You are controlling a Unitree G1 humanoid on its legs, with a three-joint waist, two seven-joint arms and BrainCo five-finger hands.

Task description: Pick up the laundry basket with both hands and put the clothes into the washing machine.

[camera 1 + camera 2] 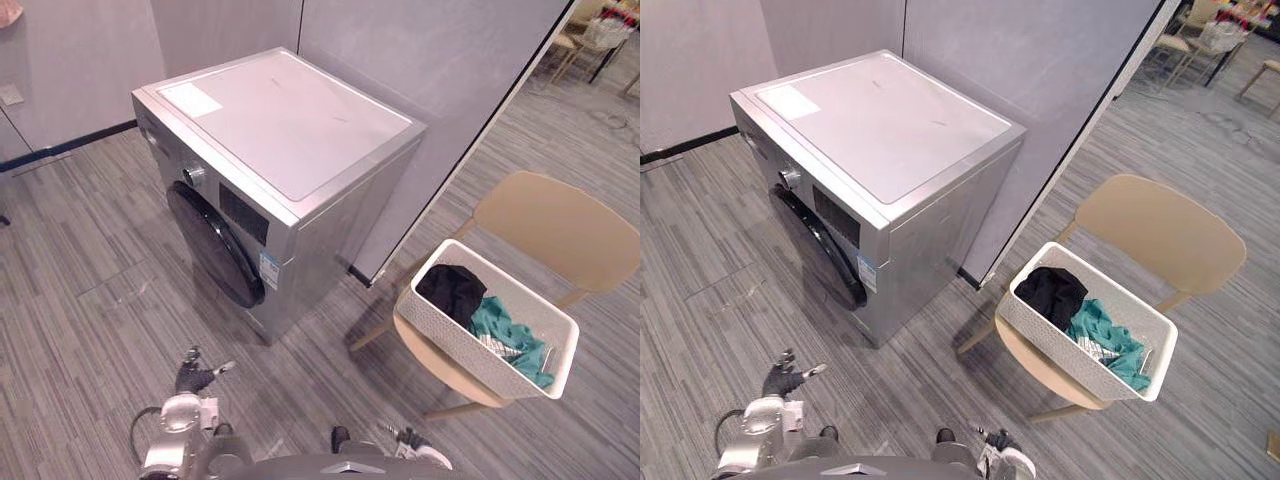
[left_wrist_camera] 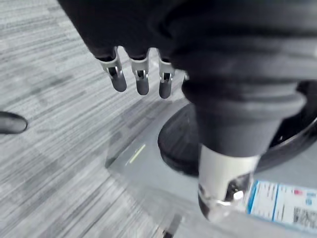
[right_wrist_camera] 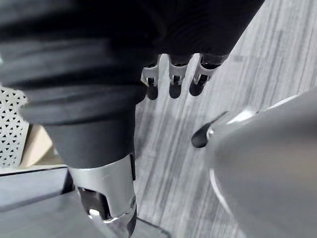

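Observation:
A white perforated laundry basket (image 1: 458, 348) stands on the seat of a beige chair (image 1: 555, 225) to my right. In it lie a black garment (image 1: 452, 290) and a teal one (image 1: 505, 325). The silver washing machine (image 1: 290, 130) stands ahead at the left, its round dark door (image 1: 215, 245) closed. My left hand (image 1: 197, 375) hangs low in front of the machine, fingers (image 2: 141, 82) relaxed and holding nothing. Low and well short of the basket, my right hand (image 1: 415, 445) is also open, with its fingers (image 3: 171, 82) straight over the floor.
A grey partition wall (image 1: 450, 60) rises behind the machine and ends beside the chair. Striped grey carpet (image 1: 80, 300) covers the floor. More chairs (image 1: 575, 45) stand far off at the back right.

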